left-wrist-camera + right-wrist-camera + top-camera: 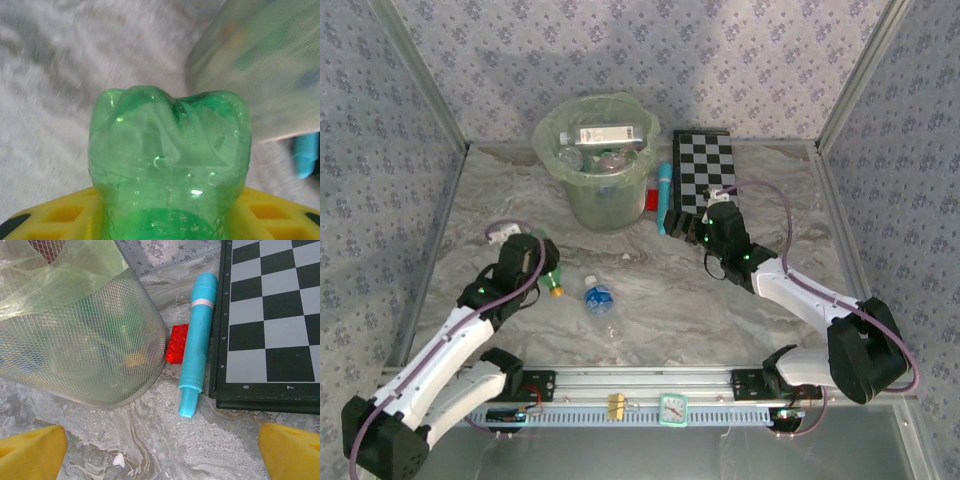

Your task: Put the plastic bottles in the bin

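Jaws of left gripper [167, 220] closed on green bottle [169, 150], which fills the gap. Right gripper [160, 452] spread wide, holding nothing; bin [75, 340] ahead-left of it, teal tube [197, 340] straight ahead.

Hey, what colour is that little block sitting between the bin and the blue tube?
Red. The block shows best in the right wrist view.

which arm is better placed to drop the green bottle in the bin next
Left. The left end effector is closed on the green bottle, with the bin just ahead. The right end effector is open and empty, over by the checkerboard and teal tube.
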Tool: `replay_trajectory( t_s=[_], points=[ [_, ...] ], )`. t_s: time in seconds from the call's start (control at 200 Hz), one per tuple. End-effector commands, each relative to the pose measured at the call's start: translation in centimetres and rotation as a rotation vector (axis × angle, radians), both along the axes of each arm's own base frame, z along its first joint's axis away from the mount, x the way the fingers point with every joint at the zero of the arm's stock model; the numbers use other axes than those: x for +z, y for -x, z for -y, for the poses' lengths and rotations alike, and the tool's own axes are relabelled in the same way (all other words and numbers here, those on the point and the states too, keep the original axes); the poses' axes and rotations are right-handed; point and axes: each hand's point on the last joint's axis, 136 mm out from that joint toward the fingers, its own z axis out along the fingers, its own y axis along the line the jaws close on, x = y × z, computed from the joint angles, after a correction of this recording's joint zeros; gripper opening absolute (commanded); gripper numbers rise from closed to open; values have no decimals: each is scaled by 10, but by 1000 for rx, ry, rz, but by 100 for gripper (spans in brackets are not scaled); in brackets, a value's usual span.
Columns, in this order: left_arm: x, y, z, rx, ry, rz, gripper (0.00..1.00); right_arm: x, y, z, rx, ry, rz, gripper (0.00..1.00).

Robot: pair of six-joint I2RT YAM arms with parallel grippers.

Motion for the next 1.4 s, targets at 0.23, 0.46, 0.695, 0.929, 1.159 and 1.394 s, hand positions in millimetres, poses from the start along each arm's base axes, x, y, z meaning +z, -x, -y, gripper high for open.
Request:
replay_trajectory(
  t_s=[0.23, 0.46, 0.695, 0.929, 1.159, 1.394],
  points=[
    [166, -64, 43, -229, -161, 357, 48, 11, 0, -7, 31, -41, 6, 100],
    [228, -111, 80, -401, -244, 416, 47, 13, 5, -5, 39, -41, 2, 100],
    [260, -162, 123, -552, -240, 450, 47, 14, 10, -2, 36, -39, 3, 100],
    [248, -206, 170, -644, -79, 415, 48, 15, 12, 2, 25, -39, 9, 100],
    [215, -225, 231, -779, -32, 322, 48, 15, 15, 2, 26, -38, 7, 100],
    [177, -231, 256, -805, -96, 219, 49, 13, 19, 8, 13, -34, 11, 100]
  ],
)
